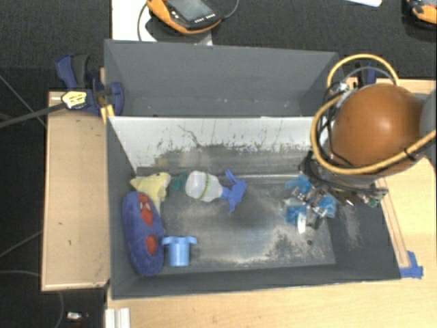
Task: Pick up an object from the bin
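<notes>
In the bin (pixel 225 80), a long plush toy (pixel 142 234) lies along the left wall with a spool (pixel 179 249) just right of its near end, a soft lump (pixel 153 184), a rounded bottle (pixel 201 185) and a small winged piece (pixel 234 190) run rightward behind them, and the pincer (pixel 308 214) is over the right side, well apart.

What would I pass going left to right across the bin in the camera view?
Dark blue plush toy with red spots → white rounded bottle → small blue plastic piece → the robot's gripper, low over the bin's right side.
</notes>
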You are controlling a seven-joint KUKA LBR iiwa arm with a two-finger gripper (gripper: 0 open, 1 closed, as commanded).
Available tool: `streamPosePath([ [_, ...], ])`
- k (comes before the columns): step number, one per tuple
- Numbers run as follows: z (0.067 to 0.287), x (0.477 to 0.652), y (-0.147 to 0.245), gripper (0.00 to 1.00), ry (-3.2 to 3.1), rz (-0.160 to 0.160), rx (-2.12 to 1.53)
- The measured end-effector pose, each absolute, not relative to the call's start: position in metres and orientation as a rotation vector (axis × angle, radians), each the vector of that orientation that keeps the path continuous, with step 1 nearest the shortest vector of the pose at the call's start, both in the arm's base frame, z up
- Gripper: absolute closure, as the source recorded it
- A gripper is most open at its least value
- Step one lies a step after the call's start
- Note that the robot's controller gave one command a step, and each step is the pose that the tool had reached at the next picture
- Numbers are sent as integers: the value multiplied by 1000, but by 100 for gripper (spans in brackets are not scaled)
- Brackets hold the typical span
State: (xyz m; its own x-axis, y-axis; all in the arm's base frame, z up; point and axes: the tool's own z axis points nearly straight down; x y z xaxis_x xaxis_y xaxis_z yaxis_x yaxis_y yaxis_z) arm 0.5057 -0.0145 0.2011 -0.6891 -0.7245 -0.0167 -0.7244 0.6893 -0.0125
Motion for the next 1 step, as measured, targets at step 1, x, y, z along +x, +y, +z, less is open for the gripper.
streamPosePath([
  [1,229,506,-14,100,2868,-9,-1226],
])
